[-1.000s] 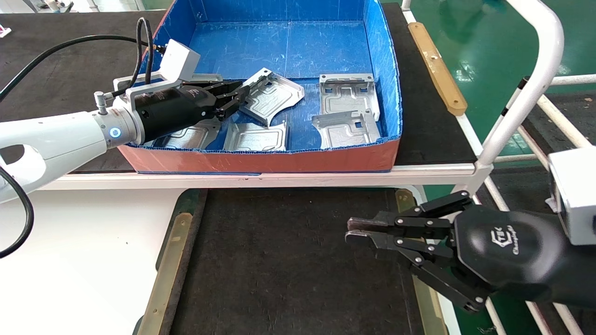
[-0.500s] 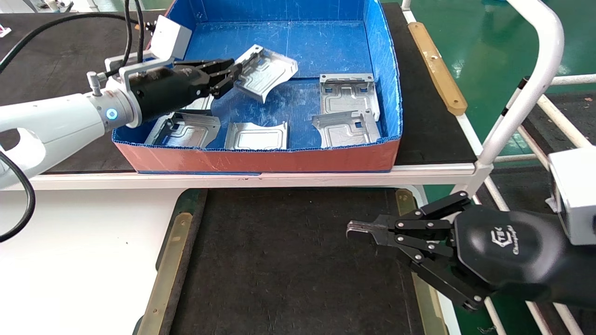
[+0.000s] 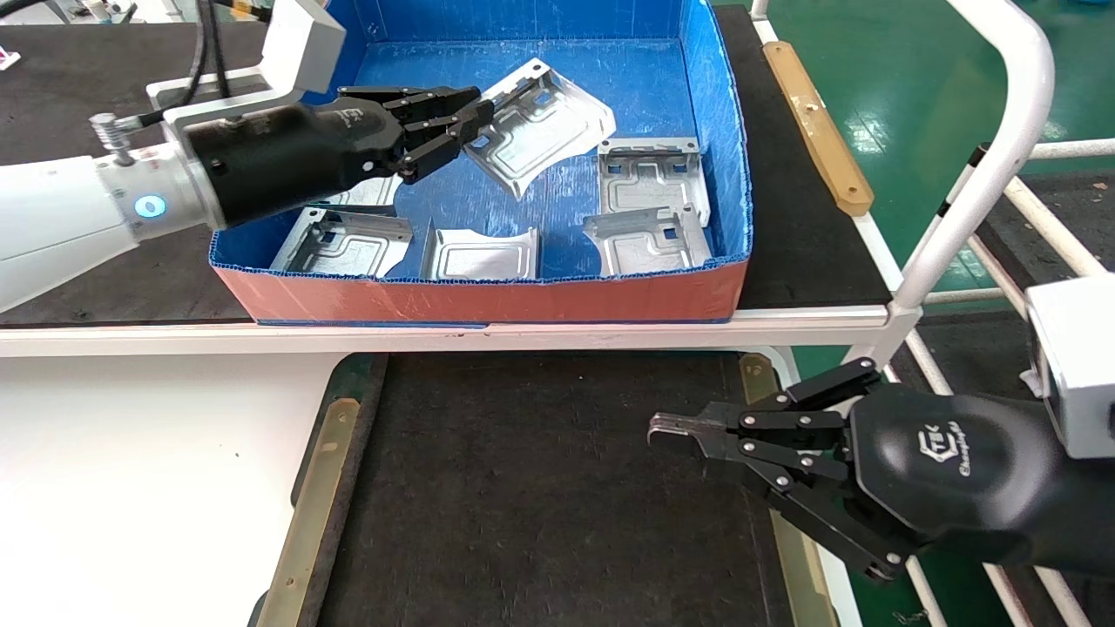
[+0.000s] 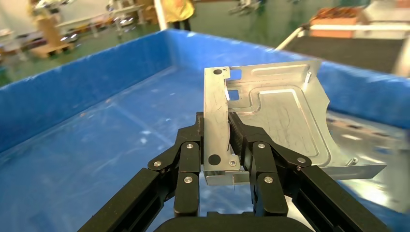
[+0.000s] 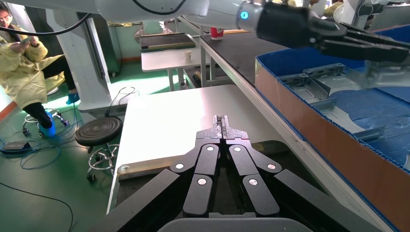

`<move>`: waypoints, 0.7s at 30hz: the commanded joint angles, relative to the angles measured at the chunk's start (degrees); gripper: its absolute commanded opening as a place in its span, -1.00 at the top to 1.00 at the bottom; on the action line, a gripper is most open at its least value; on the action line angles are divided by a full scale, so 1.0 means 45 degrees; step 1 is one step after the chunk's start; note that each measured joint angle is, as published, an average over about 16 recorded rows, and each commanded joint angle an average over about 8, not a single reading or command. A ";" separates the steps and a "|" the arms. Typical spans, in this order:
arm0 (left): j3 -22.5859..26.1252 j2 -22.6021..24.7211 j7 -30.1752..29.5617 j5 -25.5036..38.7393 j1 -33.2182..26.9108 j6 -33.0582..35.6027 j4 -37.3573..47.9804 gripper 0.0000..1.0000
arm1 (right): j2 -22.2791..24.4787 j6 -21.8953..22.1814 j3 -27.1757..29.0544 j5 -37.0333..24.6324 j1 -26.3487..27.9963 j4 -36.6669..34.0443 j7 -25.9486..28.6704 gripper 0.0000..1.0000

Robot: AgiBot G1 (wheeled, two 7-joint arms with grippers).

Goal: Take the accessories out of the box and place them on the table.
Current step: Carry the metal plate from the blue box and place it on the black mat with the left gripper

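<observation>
My left gripper (image 3: pixel 479 113) (image 4: pixel 227 130) is shut on the bent edge of one accessory (image 3: pixel 544 122) (image 4: pixel 280 116), a silver stamped plate. It holds the plate tilted in the air above the blue floor of the box (image 3: pixel 488 300) (image 4: pixel 96 72). Several more accessories lie flat in the box, along its front at the left (image 3: pixel 344 244), middle (image 3: pixel 479 255) and right (image 3: pixel 649 174). The table (image 3: pixel 523 488), a black mat, lies below the box with nothing on it. My right gripper (image 3: pixel 662 428) (image 5: pixel 221 121) hovers shut and empty over the mat's right side.
Brass strips (image 3: pixel 318 488) flank the mat. A white tabletop (image 3: pixel 131 453) lies to its left. A white tube frame (image 3: pixel 1002 131) rises at the right. The box's orange front wall (image 5: pixel 338 150) stands between the accessories and the mat.
The left gripper has lifted the plate clear of the box floor and carried it up and to the right. The right gripper's fingertips closed and it has otherwise stayed put.
</observation>
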 commanded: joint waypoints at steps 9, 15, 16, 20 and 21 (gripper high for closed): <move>-0.0269 -0.1427 -0.0795 -0.0591 0.0898 0.2153 -0.2108 1.00 | 0.0000 0.0000 0.0000 0.0000 0.0000 0.0000 0.0000 -0.08; -0.0439 -0.2159 -0.1436 -0.0946 0.1809 0.2515 -0.3680 1.00 | 0.0000 0.0000 0.0000 0.0000 0.0000 0.0000 0.0000 -1.00; -0.0485 -0.2275 -0.1548 -0.1045 0.1990 0.2580 -0.3945 1.00 | 0.0000 0.0000 0.0000 0.0000 0.0000 0.0000 0.0000 -1.00; -0.0720 -0.2690 -0.1915 -0.1574 0.2734 0.2987 -0.4958 1.00 | 0.0000 0.0000 0.0000 0.0000 0.0000 0.0000 0.0000 -1.00; -0.0786 -0.2788 -0.1975 -0.1731 0.2925 0.3130 -0.5202 1.00 | 0.0000 0.0000 0.0000 0.0000 0.0000 0.0000 0.0000 -1.00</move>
